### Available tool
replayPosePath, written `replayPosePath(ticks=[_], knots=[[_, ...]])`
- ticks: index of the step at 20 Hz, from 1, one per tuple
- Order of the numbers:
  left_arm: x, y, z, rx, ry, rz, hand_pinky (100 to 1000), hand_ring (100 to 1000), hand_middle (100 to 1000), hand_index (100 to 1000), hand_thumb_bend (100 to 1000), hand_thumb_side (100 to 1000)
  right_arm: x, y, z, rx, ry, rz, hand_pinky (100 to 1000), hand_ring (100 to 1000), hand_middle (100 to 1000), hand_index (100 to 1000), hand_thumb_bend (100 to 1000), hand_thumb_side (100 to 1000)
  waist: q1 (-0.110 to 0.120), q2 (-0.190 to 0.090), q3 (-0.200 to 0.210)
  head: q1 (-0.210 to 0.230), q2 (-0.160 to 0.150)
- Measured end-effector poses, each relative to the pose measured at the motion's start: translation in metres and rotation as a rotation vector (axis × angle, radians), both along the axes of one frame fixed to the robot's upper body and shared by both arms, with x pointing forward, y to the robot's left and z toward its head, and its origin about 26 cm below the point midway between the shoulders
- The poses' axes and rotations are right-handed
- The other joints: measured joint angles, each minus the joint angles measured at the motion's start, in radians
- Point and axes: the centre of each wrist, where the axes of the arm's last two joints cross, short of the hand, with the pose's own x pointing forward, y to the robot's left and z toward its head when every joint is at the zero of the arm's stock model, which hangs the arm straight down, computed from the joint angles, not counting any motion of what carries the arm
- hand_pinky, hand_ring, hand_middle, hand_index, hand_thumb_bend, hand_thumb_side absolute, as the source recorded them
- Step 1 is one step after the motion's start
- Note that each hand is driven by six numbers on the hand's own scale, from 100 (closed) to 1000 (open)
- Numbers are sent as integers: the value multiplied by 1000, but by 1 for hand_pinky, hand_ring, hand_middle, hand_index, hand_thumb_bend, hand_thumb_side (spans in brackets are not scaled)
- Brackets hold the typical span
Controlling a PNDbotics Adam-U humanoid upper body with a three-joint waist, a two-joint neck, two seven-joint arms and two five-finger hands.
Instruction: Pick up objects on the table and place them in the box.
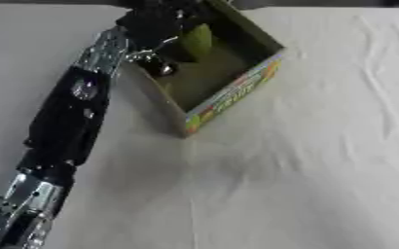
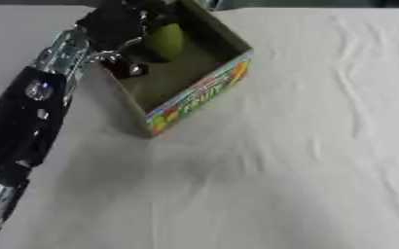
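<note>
Yellow-green, smooth-skinned fruit, pear-like in outline (image 1: 198, 41), is sitting inside the open cardboard box with the colourful printed front panel (image 1: 233, 95), up at the far end of the box and right against the robot's left hand (image 1: 156, 22). That black hand is reaching in over the box's far left corner, and its fingers are appearing curled about the fruit's left side, so it is most likely holding the fruit over or on the box floor, though the exact contact is hard to make out. By its look the fruit is probably light and rigid, perhaps a plastic model, with a glossy, rounded skin that could be slippery; taking it around the widest part of its body, fingers on one side and thumb on the other, is looking like the safest hold, rather than at the narrow tip. The box is looking thin-walled and light, lying askew on the worktop, so a nudge from the forearm (image 1: 66, 116) crossing its left wall could be shifting it. The worktop is covered with a pale, off-white cloth (image 1: 322, 170) showing soft creases on the right, which may be bunching up if anything is dragged over it. No other loose objects are showing on the cloth, and the robot's right hand is not appearing in either view. Little of the room is showing beyond a dark strip along the far edge.
</note>
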Motion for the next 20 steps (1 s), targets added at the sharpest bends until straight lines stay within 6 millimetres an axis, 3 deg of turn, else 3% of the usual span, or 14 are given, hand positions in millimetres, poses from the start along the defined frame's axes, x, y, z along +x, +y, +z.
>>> replayPosePath(ticks=[1, 5, 6, 7, 11, 18, 20], knots=[[0, 0, 1, -5, -6, 2, 989, 956, 912, 1000, 724, 268, 0, 0, 0, 0, 0, 0, 872, 723, 680, 789, 100, 521, 0, 0, 0, 0, 0], [-5, 1, 10, -86, -64, -31, 949, 928, 887, 1000, 582, 203, 0, 0, -1, 3, 5, -1, 872, 723, 680, 788, 100, 520, 0, -2, 1, 0, 1], [-6, 0, 12, -110, -76, -46, 918, 904, 865, 983, 448, 116, 0, 0, -1, 4, 6, -1, 872, 723, 680, 788, 100, 520, 0, -3, 2, 0, 1], [-7, 0, 15, -141, -86, -63, 883, 874, 838, 962, 344, 100, 0, 0, -1, 6, 6, 0, 872, 722, 680, 788, 100, 518, 0, -5, 4, 0, 1], [-17, 1, 31, -308, -135, -155, 797, 798, 758, 877, 104, 100, 0, -2, -2, 18, 5, -4, 868, 722, 681, 789, 100, 485, 0, -11, 13, -6, 1], [-48, 11, 61, -659, -206, -338, 765, 752, 696, 804, 100, 100, -3, -12, -3, 43, -7, -45, 861, 722, 682, 790, 100, 425, -4, -26, 42, -36, 9], [-59, 19, 67, -743, -221, -386, 757, 744, 686, 794, 100, 149, -4, -16, -4, 47, -7, -65, 860, 722, 683, 790, 100, 417, -3, -30, 58, -53, 10]])
